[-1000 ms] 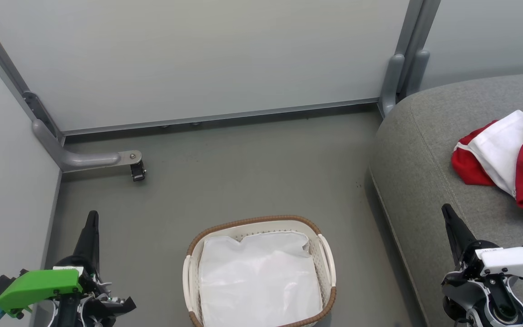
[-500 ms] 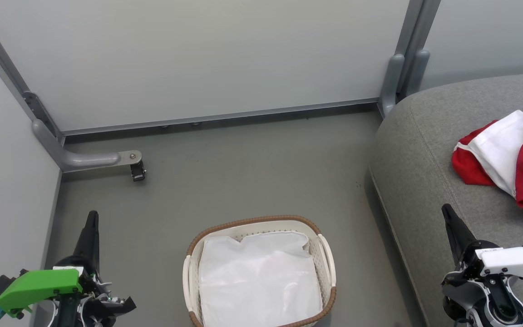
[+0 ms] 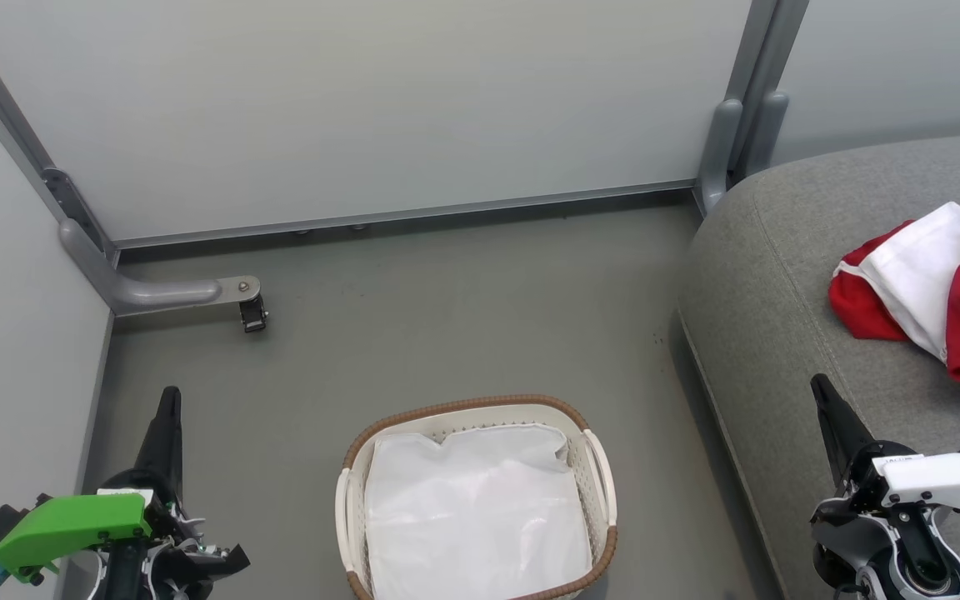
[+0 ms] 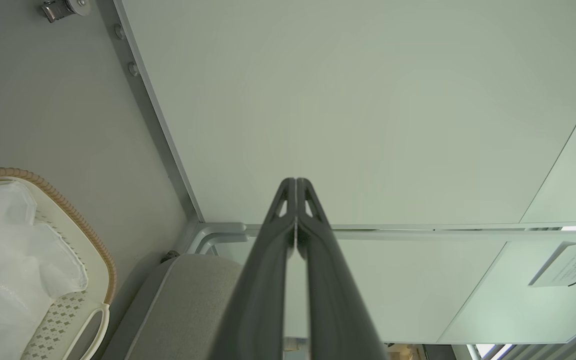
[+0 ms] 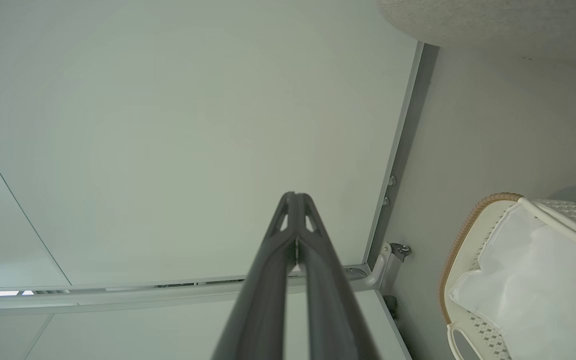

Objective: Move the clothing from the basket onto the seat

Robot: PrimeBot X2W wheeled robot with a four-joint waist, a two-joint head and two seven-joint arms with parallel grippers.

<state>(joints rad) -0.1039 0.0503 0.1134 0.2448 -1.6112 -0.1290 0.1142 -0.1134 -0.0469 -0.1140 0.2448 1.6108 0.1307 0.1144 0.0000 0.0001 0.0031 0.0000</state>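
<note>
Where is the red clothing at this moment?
In the head view the clothing lies on the seat at the right edge, beyond the right claw and apart from the basket on the floor.

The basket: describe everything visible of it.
The basket is an oval tub of cream-white perforated plastic with a brown woven rim and a pale loop handle on each side. It stands upright on the grey floor, apart from the grey seat to its right. A crumpled white liner covers its inside; no red fabric lies in it. The left gripper and right gripper are both clear of it. Its near end is cut off by the head view's edge.
</note>
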